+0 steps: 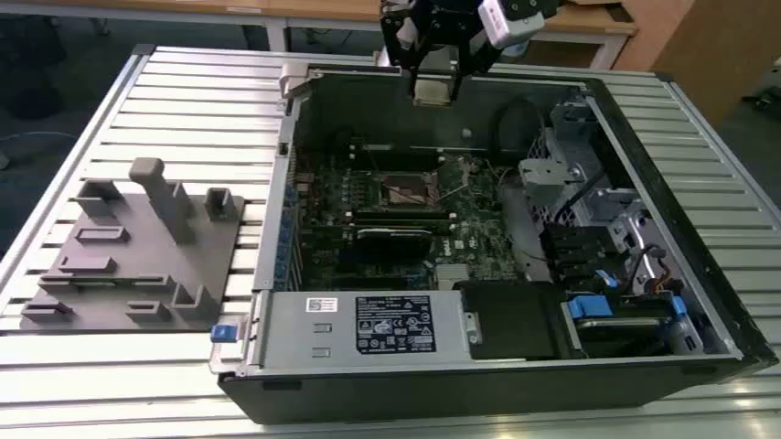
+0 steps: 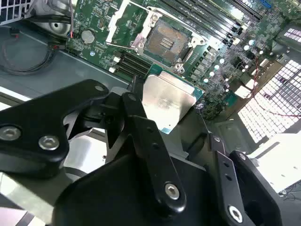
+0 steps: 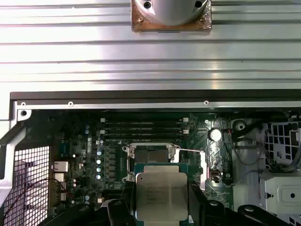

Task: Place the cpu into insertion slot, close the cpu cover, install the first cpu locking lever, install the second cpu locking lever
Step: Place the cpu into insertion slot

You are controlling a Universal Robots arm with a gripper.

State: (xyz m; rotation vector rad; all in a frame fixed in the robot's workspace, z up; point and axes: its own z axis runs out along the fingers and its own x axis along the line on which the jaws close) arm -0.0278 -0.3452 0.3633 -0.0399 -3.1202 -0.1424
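My gripper (image 1: 434,80) hangs over the far wall of the open computer case, shut on the cpu (image 1: 433,91), a flat square chip with a silvery top. In both wrist views the cpu (image 2: 168,100) (image 3: 161,194) sits between the black fingers (image 2: 141,127), above the motherboard. The insertion slot (image 1: 409,189) (image 2: 167,41) lies uncovered in the green board, its brownish contact field showing. The cpu cover (image 2: 123,26), a thin silvery frame, stands swung open beside the slot. In the first wrist view the cpu hides part of the slot (image 3: 149,153).
The case (image 1: 488,384) lies on a slatted metal table (image 1: 196,101). A grey fixture block (image 1: 134,247) stands at the exterior view's left. A power supply box (image 1: 366,325), drive cage (image 1: 598,229) and cables crowd the case. Memory slots (image 3: 143,126) run beside the socket.
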